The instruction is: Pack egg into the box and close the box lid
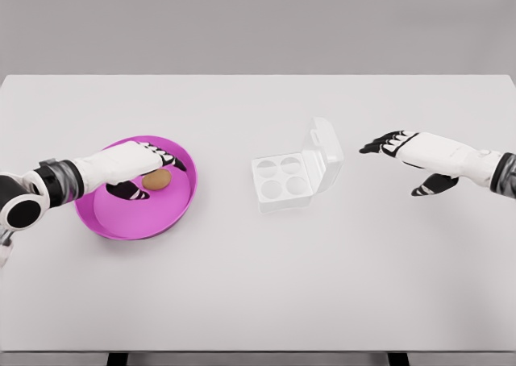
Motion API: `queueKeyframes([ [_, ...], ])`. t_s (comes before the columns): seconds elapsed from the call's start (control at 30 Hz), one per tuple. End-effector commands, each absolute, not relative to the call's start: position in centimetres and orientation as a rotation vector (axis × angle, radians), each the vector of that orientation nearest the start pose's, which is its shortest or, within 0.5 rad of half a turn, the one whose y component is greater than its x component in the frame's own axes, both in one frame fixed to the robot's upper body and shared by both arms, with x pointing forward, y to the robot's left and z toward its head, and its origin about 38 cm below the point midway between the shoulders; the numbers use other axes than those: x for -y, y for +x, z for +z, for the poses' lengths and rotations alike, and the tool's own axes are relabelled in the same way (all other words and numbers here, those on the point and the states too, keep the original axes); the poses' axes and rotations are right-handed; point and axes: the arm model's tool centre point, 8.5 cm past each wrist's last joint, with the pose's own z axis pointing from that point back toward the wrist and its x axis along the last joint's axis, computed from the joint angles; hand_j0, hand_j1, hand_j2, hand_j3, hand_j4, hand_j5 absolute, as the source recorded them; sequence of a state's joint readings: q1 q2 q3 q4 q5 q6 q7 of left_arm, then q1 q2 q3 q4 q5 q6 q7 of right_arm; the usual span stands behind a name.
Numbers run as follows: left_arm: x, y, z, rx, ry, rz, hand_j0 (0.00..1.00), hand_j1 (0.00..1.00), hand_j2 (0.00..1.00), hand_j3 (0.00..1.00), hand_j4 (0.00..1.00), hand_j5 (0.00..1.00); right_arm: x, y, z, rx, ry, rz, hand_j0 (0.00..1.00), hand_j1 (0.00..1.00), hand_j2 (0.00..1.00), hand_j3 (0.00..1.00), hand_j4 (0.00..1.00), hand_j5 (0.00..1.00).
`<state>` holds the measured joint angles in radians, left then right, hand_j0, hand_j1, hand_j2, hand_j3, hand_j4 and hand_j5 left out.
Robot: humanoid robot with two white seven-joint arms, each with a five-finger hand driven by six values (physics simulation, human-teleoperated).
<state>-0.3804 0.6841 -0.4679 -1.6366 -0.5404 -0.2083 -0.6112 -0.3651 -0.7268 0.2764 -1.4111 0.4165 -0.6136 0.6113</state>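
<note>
A brown egg (pixel 156 180) lies in a magenta bowl (pixel 113 221) on the left of the white table. My left hand (pixel 153 171) reaches over the bowl from the left. Its fingers (pixel 165 156) stretch just above the egg and the thumb sits below and left of it, so the hand is open, not clasped on the egg. A clear plastic egg box (pixel 282 180) with four empty cups stands at the table's middle, its lid (pixel 322 147) raised at the right. My right hand (pixel 393 170) hovers open to the right of the lid, apart from it.
The white table (pixel 258 285) spreads wide toward the front edge, with a grey wall behind it. Apart from the bowl and the box, no other objects are in view.
</note>
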Motion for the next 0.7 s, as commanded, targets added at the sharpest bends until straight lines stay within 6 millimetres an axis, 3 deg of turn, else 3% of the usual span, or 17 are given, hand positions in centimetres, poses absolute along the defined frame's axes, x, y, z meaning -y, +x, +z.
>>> queueKeyframes([
  [0.0, -26.9, 40.7, 15.4, 1.218, 0.417, -1.862, 0.81, 0.81, 0.81, 0.81, 0.81, 0.81, 34.6, 41.1, 17.0, 1.381, -0.359, 1.863, 1.00, 1.00, 1.00, 1.00, 1.00, 1.00],
  [0.5, -26.7, 41.0, 14.8, 1.206, 0.415, -1.859, 0.79, 0.79, 0.79, 0.79, 0.79, 0.79, 34.5, 41.1, 16.8, 1.384, -0.352, 1.859, 1.00, 1.00, 1.00, 1.00, 1.00, 1.00],
  [0.67, -26.6, 41.0, 14.8, 1.207, 0.413, -1.860, 0.77, 0.77, 0.77, 0.77, 0.77, 0.77, 35.9, 41.1, 16.1, 1.341, -0.354, 1.842, 1.00, 1.00, 1.00, 1.00, 1.00, 1.00],
])
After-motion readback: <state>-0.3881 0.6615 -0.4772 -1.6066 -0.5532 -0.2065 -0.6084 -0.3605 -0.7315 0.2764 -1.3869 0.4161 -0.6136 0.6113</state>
